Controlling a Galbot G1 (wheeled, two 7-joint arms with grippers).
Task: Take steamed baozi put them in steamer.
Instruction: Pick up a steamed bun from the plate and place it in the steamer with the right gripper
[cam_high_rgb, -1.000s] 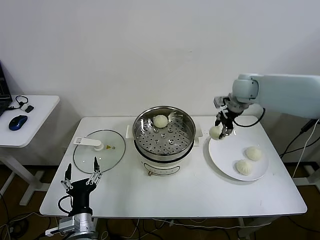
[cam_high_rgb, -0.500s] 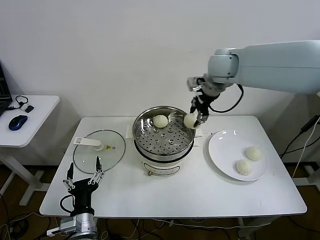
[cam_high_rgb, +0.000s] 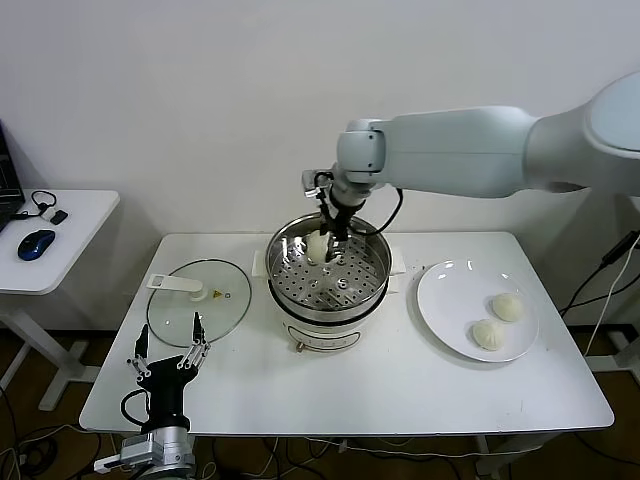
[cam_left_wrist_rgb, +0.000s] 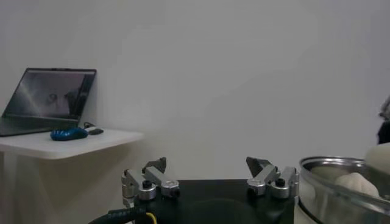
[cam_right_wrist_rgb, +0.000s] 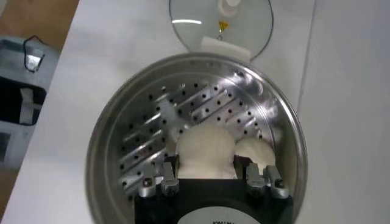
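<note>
Setting: white table (cam_high_rgb: 400, 385) against a plain white wall, with a small side table carrying a mouse at the robot's far left
Change: a second ago the right arm was over the plate edge carrying a bun; half a second ago it was at the steamer's right rim; now the right gripper (cam_high_rgb: 330, 240) is over the back of the steamer (cam_high_rgb: 328, 272)
Meaning for the task: the second bun has crossed from plate to pot, so by my reading this is the placing step, with release not yet made
Right gripper: closed on a bun (cam_right_wrist_rgb: 205, 152), fingers pressed to its two sides, held just above the perforated tray
Steamer contents: one bun (cam_right_wrist_rgb: 256, 151) already lies on the tray near the back wall, just beside the held one, whether they touch I cannot tell; rest of the tray is bare holes
Plate: two buns (cam_high_rgb: 506, 307) (cam_high_rgb: 487, 334) remain on the white plate (cam_high_rgb: 445, 300) at the right of the steamer, close together
Lid: glass lid (cam_high_rgb: 198, 301) lies flat on the table left of the steamer, off the pot
Left gripper: parked well above the table's near left corner (cam_high_rgb: 165, 365), fingers spread wide and holding nothing
Progress: about halfway, two of four buns left to move
</note>
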